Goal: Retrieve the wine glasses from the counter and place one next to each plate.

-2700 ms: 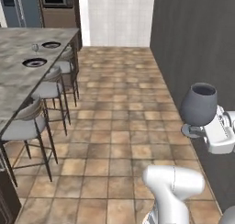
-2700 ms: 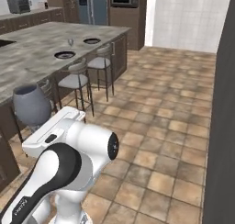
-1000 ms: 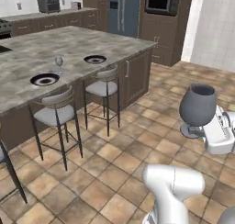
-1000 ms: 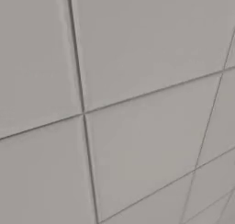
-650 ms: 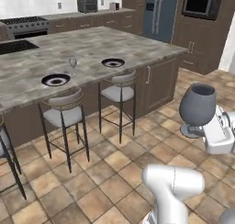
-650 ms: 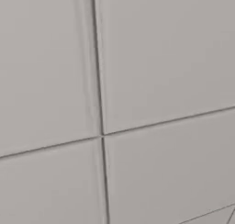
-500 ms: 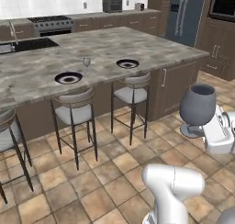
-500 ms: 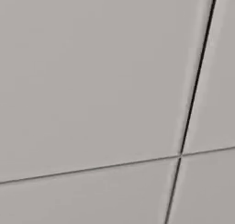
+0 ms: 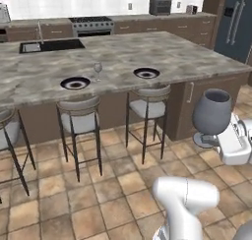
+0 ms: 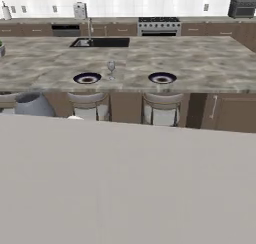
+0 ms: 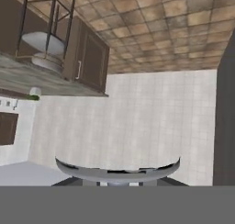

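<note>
Goblet (image 9: 212, 112): smoky grey, wide-bowled, upright, carried in the air at the right edge of the left base view, above the tiled floor (image 9: 54, 199) and well short of the island (image 9: 197, 62). Its foot sits at the white hand; the gripper (image 9: 212, 139) is closed part-way on the stem, though the fingers themselves are hidden behind the foot. In the right base view the bowl (image 10: 31, 105) shows at the left, over a broad pale surface that blocks the lower half of that picture. In the hand view the round foot (image 11: 117, 169) lies across the bottom.

Small glass (image 9: 98, 69): slim, pale, upright on the island near its front edge, between the two plates and closer to the left one; apart from both.

Left plate (image 9: 75, 83): dark with a pale ring, flat, at the island's front edge, above the middle stool (image 9: 78, 116).

Right plate (image 9: 146, 73): same kind, at the front edge, above the right stool (image 9: 147, 106).

Island: veined marble top on dark cabinets, with a sink (image 9: 49, 45) let into its far left side.

Third stool (image 9: 9, 131): cut by the left edge.

Back counter (image 9: 123, 20): along the white-tiled wall, with a range (image 9: 91, 21) and a dark toaster oven (image 9: 159, 6).

Refrigerator (image 9: 236, 25): dark, far right.
</note>
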Motion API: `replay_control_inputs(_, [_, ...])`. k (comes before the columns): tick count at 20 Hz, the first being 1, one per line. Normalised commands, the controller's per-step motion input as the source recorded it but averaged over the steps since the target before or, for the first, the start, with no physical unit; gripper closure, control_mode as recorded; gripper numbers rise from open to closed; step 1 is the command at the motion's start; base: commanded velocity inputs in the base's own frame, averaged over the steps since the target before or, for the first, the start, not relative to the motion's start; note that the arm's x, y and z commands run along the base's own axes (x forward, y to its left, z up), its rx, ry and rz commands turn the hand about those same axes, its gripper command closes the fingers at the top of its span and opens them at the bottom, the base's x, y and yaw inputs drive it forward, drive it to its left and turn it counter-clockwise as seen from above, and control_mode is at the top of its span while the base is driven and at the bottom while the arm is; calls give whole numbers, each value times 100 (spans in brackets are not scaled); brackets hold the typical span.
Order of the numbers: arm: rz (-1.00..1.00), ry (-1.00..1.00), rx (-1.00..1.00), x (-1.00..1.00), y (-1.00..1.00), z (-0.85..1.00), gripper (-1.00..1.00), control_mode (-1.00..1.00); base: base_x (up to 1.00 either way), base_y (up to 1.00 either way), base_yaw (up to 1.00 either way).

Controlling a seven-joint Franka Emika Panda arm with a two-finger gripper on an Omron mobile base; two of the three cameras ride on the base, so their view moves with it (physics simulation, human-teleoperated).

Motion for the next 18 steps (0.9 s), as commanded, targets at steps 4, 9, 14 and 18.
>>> replay_control_inputs(4, [0,0,0,0,0,0,100,100,0,-100,2])
replay_control_inputs(9, [0,0,0,0,0,0,100,100,35,-100,12])
replay_control_inputs(14, [0,0,0,0,0,0,100,100,67,-100,23])
replay_control_inputs(18, [0,0,0,0,0,0,100,100,98,-100,30])
